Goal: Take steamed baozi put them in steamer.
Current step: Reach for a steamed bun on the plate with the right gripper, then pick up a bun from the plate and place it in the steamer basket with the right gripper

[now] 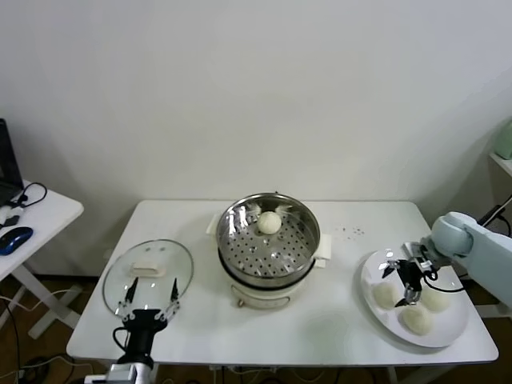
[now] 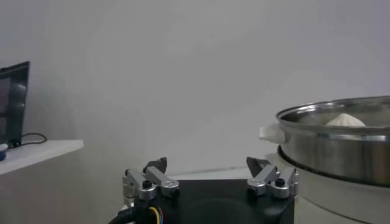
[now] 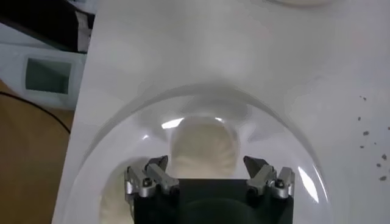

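Now right end effector (image 1: 406, 280) over baozi (image 1: 386, 295)

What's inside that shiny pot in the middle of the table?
One baozi sits on the holed tray inside the steamer, toward the back. Whatever lies below the tray is hidden. Three more buns wait on the plate, under the right gripper.

Two arms out, both hands spread

The pale blue-grey right arm reaches in from the right, its black hand (image 1: 406, 286) pointing down with fingers apart; the black left hand (image 1: 148, 302) sits low at the near-left, fingers also apart.
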`<state>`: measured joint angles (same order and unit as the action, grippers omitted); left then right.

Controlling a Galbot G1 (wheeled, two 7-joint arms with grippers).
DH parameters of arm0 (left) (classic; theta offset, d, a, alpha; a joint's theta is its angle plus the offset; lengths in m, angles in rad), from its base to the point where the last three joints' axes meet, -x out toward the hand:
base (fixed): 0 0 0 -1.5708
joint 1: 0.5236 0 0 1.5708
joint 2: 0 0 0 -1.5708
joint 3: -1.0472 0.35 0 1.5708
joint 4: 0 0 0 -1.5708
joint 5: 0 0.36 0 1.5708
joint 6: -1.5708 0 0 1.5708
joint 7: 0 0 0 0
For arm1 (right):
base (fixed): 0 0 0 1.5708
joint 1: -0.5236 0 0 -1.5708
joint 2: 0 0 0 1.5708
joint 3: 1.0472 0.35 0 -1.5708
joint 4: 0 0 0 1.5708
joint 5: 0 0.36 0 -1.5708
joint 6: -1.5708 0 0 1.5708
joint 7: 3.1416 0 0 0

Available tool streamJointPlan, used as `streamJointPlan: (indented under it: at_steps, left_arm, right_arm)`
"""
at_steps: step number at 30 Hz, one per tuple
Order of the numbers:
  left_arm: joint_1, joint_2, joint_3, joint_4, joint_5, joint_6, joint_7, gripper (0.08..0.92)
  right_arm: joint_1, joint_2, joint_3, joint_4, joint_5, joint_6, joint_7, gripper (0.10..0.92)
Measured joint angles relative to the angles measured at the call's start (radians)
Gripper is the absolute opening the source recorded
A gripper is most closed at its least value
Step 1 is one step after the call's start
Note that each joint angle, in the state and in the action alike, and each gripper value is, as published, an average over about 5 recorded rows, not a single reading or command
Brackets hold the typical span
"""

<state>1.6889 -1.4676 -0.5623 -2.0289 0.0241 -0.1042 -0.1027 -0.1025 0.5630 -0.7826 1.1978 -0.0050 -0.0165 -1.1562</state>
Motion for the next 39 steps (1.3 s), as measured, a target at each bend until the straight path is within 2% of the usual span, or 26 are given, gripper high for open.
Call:
streamJointPlan:
  at_steps: [6, 14, 24, 31, 39]
  left_arm:
    - [-0.003, -0.004, 0.000, 0.005, -0.001, 0.000, -0.001, 0.823]
    - [-0.008, -0.005, 0.000, 0.010, -0.001, 0.001, -0.001, 0.823]
    - [-0.008, -0.007, 0.000, 0.013, 0.000, 0.001, -0.003, 0.823]
    - [-0.011, -0.007, 0.001, 0.010, 0.000, 0.005, -0.005, 0.823]
    - [-0.021, -0.010, 0.010, 0.007, 0.008, 0.009, -0.005, 0.823]
  right_arm:
    - [-0.007, 0.018, 0.001, -0.017, -0.019, 0.002, -0.002, 0.815]
    - [-0.016, 0.029, 0.002, -0.029, -0.026, 0.004, -0.005, 0.736]
    - [0.000, 0.020, 0.006, -0.024, 0.008, -0.006, -0.005, 0.729]
    - [0.082, -0.008, -0.031, -0.007, 0.117, -0.042, -0.006, 0.729]
    - [0.328, 0.000, -0.190, -0.018, 0.332, -0.096, -0.009, 0.729]
